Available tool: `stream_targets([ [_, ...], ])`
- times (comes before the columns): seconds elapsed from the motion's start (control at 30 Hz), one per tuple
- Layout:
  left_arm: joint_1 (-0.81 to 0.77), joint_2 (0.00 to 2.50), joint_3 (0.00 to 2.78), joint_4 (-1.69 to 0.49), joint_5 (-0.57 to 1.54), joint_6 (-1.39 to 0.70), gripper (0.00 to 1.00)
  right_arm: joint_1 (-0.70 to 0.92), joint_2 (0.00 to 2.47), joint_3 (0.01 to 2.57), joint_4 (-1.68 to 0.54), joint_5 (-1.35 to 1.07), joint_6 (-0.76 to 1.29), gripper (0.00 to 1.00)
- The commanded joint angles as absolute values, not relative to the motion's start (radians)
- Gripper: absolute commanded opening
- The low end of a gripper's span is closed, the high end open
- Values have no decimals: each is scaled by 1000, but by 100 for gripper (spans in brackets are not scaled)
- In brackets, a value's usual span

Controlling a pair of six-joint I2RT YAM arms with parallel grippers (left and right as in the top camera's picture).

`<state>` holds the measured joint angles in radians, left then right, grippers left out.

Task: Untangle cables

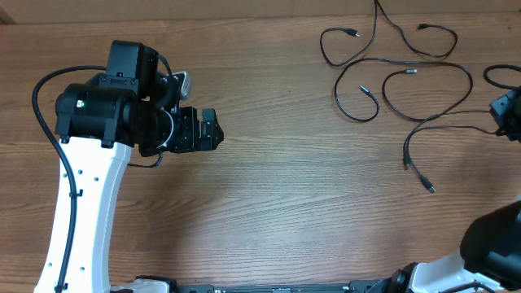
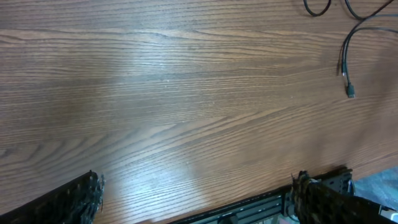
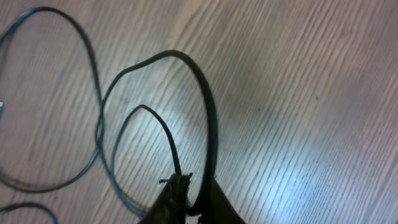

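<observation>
Cables [image 1: 407,72]: loose tangle on worktop [image 1: 309,195], far right | limp, light, slippery, so you should grip beside a plug | left claw [image 2: 199,205] wide, empty | right claw [image 3: 186,193] narrow, pinching 1 strand

no writing, label, brand or number is legible anywhere; none on the cables [image 1: 404,153] at 1 o'clock, nor the table [image 1: 285,203]

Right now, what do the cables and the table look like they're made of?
Cables: likely rubber or plastic sheathing, black, slightly glossy; they lie in soft loops and catch light. Table: brown wood-grain surface, wood or laminate, can't tell; smooth, with a soft sheen.
</observation>
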<state>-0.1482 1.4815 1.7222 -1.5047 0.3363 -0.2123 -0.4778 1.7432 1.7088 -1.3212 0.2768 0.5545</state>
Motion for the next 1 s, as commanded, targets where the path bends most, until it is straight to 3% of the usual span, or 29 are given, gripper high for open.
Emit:
stream_targets([
  [0.0, -144, 1470, 1737, -1507, 329, -232, 100, -478, 1753, 1716, -1317, 321, 553, 43],
  [0.07, -144, 1470, 1737, -1507, 329, -232, 99, -478, 1753, 1716, -1317, 321, 553, 96],
  [0.1, -144, 1470, 1737, -1507, 329, -232, 100, -478, 1753, 1716, -1317, 321, 553, 100],
  [0.27, -144, 1470, 1737, -1506, 329, -232, 99, -478, 1753, 1716, -1318, 287, 552, 100],
  [0.47, -144, 1471, 1737, -1499, 329, -233, 100, -472, 1755, 1715, -1369, -30, 461, 100],
  [0.63, -144, 1471, 1737, -1497, 329, -233, 100, -423, 1761, 1666, -1423, -79, 435, 100],
  [0.73, -144, 1471, 1737, -1494, 329, -233, 100, -370, 1763, 1569, -1368, -43, 410, 94],
  [0.87, -144, 1471, 1737, -1495, 329, -232, 100, -342, 1764, 1448, -1260, -28, 410, 77],
  [0.97, -144, 1471, 1737, -1495, 329, -232, 100, -339, 1764, 1353, -1162, -28, 410, 70],
])
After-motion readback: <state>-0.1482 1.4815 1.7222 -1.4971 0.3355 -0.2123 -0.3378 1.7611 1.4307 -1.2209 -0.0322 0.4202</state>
